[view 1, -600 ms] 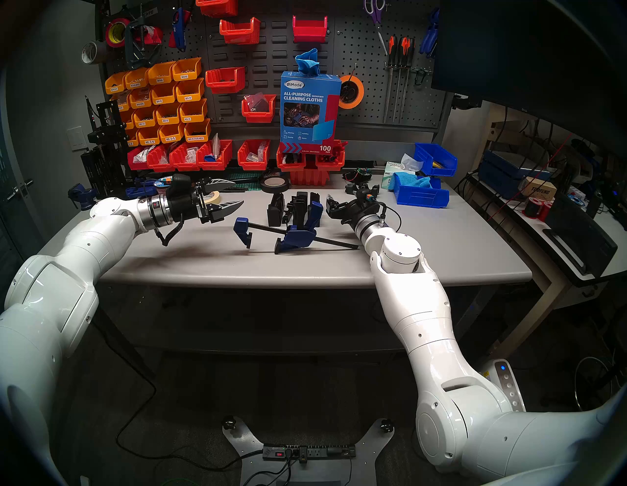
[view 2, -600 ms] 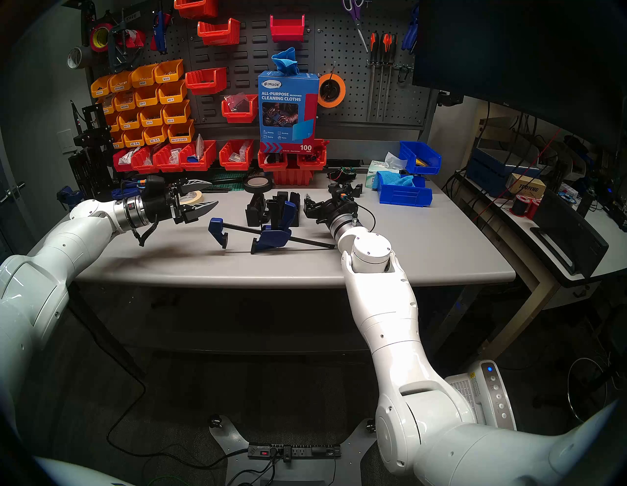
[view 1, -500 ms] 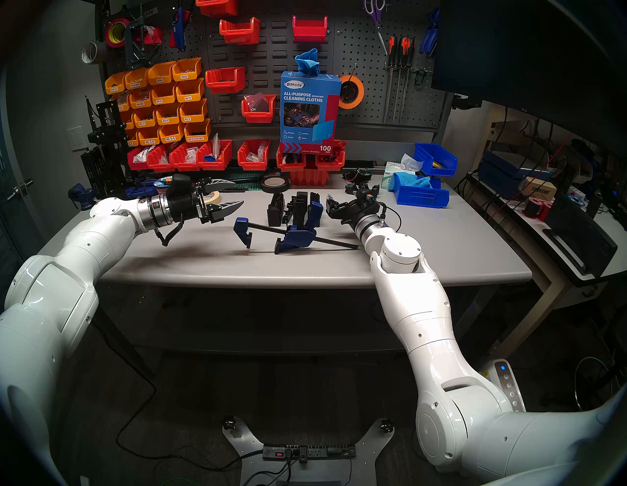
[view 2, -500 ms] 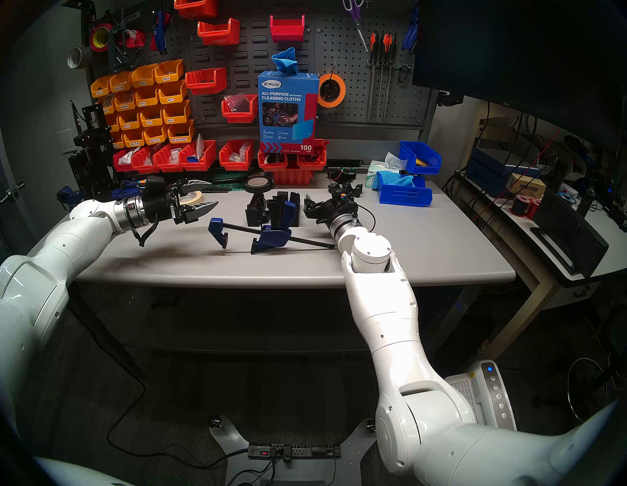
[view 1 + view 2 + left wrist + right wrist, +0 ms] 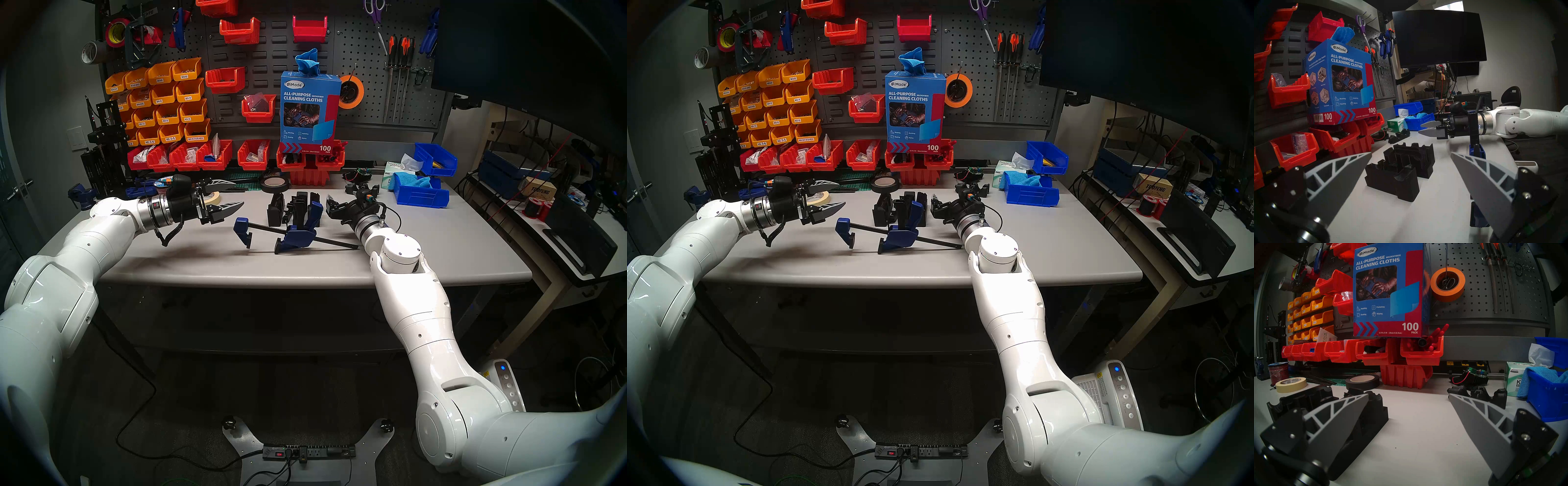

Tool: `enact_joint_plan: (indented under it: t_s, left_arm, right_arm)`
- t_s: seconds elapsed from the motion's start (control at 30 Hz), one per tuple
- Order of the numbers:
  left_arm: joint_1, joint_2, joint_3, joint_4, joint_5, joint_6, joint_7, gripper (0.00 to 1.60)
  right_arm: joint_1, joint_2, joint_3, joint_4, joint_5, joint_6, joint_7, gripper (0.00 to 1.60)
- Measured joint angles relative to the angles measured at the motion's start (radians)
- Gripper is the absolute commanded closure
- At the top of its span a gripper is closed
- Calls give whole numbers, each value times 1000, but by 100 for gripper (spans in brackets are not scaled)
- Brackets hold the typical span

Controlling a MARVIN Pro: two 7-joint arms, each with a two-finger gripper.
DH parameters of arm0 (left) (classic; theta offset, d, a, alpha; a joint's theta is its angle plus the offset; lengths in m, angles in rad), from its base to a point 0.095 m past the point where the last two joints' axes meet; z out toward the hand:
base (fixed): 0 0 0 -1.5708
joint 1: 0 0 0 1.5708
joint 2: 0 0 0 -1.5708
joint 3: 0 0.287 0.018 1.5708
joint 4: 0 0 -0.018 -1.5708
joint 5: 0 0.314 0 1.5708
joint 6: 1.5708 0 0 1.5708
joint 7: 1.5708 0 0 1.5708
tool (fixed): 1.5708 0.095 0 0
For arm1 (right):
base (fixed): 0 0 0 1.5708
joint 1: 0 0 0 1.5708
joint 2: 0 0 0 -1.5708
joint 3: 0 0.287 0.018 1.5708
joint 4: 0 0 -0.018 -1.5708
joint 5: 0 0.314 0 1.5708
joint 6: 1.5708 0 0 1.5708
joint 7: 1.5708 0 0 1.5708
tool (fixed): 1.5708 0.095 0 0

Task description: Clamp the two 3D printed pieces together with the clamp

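Grey worktable (image 5: 203,258) before a pegboard wall hung with red and orange bins. Bar clamp (image 5: 295,236) lying near mid-table, long axis running from left and slightly farther back to right and nearer the front edge; blue end jaw (image 5: 243,230) at the left end with its black pad hanging down, blue trigger-handle body (image 5: 298,237) partway along, handle (image 5: 315,212) rising toward the back, bare bar tip (image 5: 353,246) pointing at the right arm's wrist. Just behind the bar, two 3D printed pieces (image 5: 1400,169), matte black, standing upright side by side and, in the left wrist view, touching or nearly so, slots facing up. Left gripper (image 5: 232,195) hovering above the table left of the end jaw, fingers spread wide, holding nothing, aimed at the pieces. Right gripper (image 5: 330,203) low over the table just right of the pieces, fingers likewise parted and empty, left finger (image 5: 1335,419) overlapping the nearer black piece in its own view; contact not clear. Farther back: black tape roll (image 5: 274,183), cream masking tape (image 5: 1291,384), low notched black part (image 5: 1480,394), blue bins (image 5: 420,197), cleaning-cloth box (image 5: 310,108).
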Motion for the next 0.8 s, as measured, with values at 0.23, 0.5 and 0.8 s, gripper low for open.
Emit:
enact_joint_plan:
  t_s: [0.23,0.5,0.8]
  left_arm:
    - [-3,-1,-1,-2,3,-8,-6,0]
    - [-25,2,-13,-21,-1,13,-29,0]
    - [-63,37,-17,-94,-2,46,-29,0]
  right_arm:
    - [-4,-1,0,-4,2,2,0,0]
    - [-6,-2,0,-5,2,2,0,0]
    - [-6,-2,1,-3,3,2,0,0]
